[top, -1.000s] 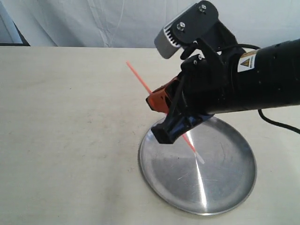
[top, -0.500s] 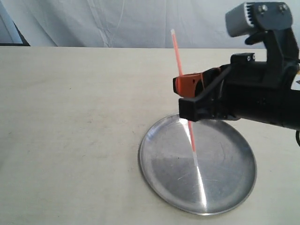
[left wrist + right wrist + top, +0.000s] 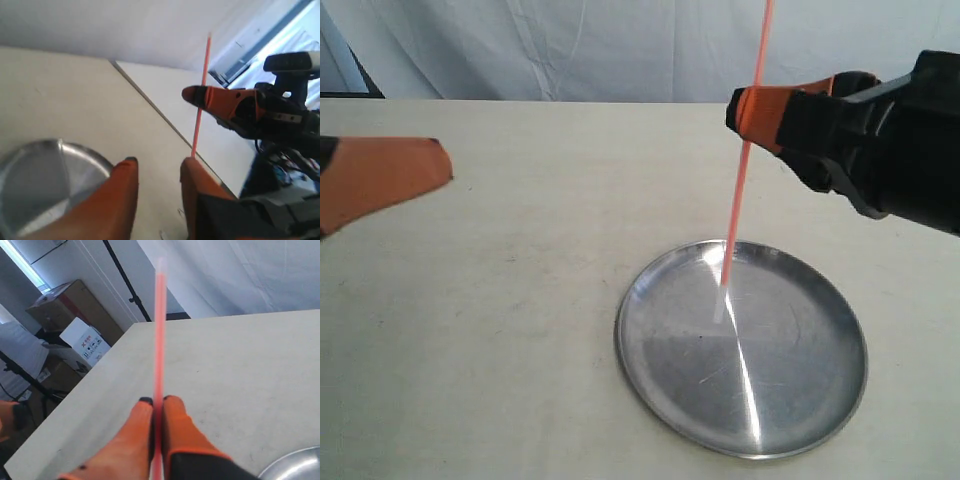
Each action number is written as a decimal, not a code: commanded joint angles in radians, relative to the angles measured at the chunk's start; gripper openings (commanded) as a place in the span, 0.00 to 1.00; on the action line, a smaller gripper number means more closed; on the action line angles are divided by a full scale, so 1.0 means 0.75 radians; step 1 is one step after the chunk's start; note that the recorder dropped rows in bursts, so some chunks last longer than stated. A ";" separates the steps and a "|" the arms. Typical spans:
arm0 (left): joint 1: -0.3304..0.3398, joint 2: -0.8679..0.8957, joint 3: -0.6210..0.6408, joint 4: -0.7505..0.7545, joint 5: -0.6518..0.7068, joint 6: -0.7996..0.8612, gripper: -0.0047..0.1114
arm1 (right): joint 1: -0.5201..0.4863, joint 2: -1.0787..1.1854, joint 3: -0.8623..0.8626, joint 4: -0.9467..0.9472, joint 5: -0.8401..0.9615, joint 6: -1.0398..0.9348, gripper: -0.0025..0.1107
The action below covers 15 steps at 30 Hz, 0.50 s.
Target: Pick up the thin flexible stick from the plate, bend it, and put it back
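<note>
My right gripper is shut on the thin orange-red stick and holds it almost upright above the silver plate. The stick's pale lower tip hangs over the plate's middle; I cannot tell whether it touches. Its upper end runs out of the exterior view. One orange finger of my left gripper shows at the left edge, well away from the stick. In the left wrist view my left gripper is open and empty, with the stick, the right gripper and the plate beyond it.
The plate lies on a pale beige table with a white cloth backdrop behind. The table's edge shows in the left wrist view. Cardboard boxes stand off the table in the right wrist view.
My right gripper rose and drew back to the right, swinging the stick from slanted to nearly upright. My left gripper has come into the exterior view from the left.
</note>
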 commanded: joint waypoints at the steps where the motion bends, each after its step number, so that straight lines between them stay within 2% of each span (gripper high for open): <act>1: -0.091 0.218 -0.009 -0.035 -0.080 0.005 0.48 | -0.002 -0.008 0.006 0.072 0.031 0.000 0.02; 3: -0.172 0.289 -0.009 -0.118 -0.080 0.057 0.54 | -0.002 -0.008 0.006 0.096 0.054 0.000 0.02; 5: -0.261 0.345 -0.009 -0.189 -0.080 0.139 0.57 | -0.002 -0.008 0.006 0.118 0.061 0.000 0.02; 10: -0.515 0.473 -0.028 -0.278 -0.066 0.183 0.57 | -0.002 -0.008 0.006 0.203 0.063 -0.002 0.02; 15: -0.742 0.585 -0.137 -0.359 0.026 0.222 0.57 | -0.002 -0.008 0.006 0.205 0.099 -0.010 0.02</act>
